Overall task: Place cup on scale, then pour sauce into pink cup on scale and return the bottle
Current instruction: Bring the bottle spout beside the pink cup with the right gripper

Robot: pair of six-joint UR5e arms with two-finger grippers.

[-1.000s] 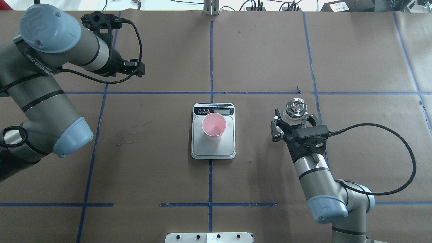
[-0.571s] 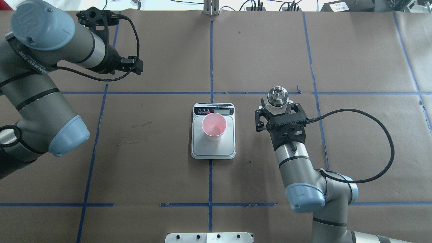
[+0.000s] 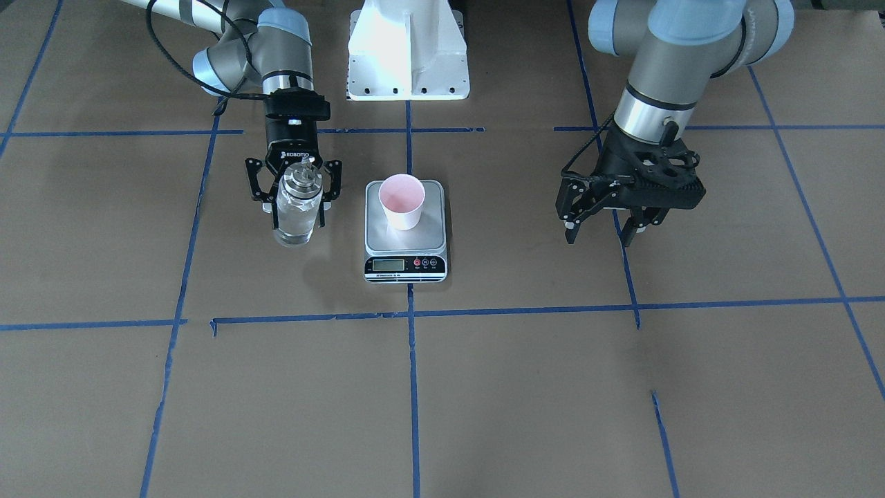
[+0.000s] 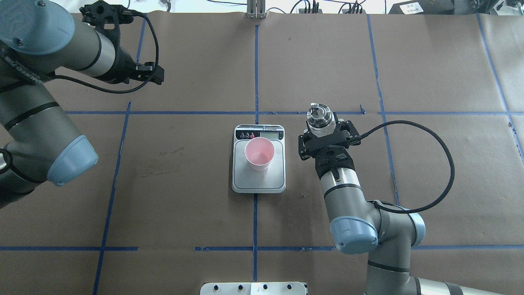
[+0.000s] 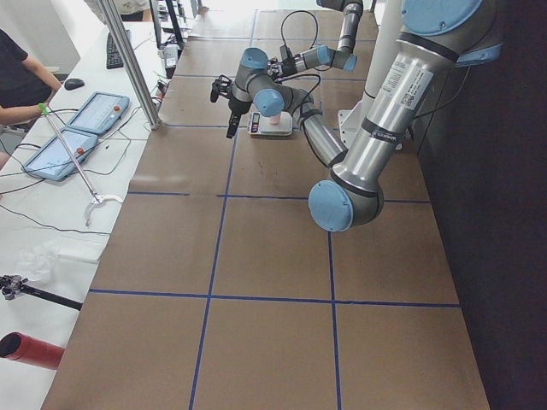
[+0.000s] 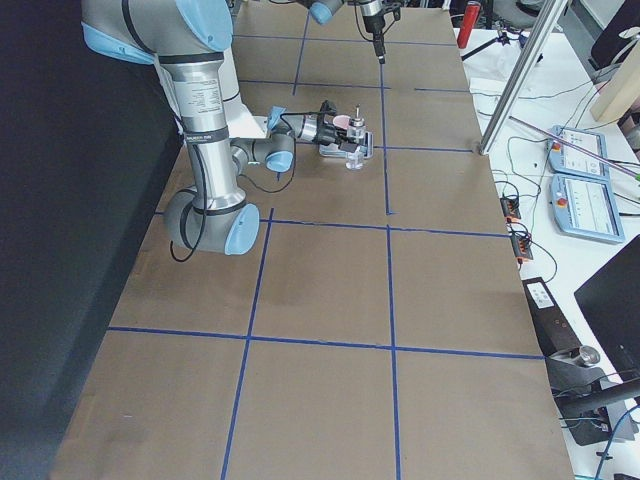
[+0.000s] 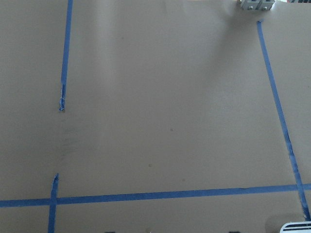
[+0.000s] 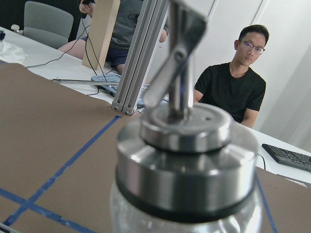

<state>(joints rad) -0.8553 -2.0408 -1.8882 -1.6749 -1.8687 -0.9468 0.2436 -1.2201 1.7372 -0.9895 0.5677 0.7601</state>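
Note:
The cup (image 4: 259, 153), pink inside, stands upright on the scale (image 4: 258, 184) at the table's middle; both also show in the front view, the cup (image 3: 402, 200) on the scale's steel plate (image 3: 429, 238). My right gripper (image 4: 324, 129) is shut on the clear glass bottle (image 4: 320, 116) and holds it upright just right of the scale, level with its display end. In the front view the bottle (image 3: 296, 225) sits between the fingers (image 3: 323, 200). Its silver cap (image 8: 187, 155) and spout fill the right wrist view. My left gripper (image 3: 601, 232) is open and empty, far from the scale.
Blue tape lines (image 4: 256, 61) cross the brown paper table cover. The robot's white base (image 3: 408, 48) stands at the table's near edge. Operators sit beyond the far edge (image 8: 233, 82), with tablets (image 5: 94, 111) on a side table.
My right gripper has carried the bottle left, from well right of the scale to just beside it. My left arm has stayed near the far left corner.

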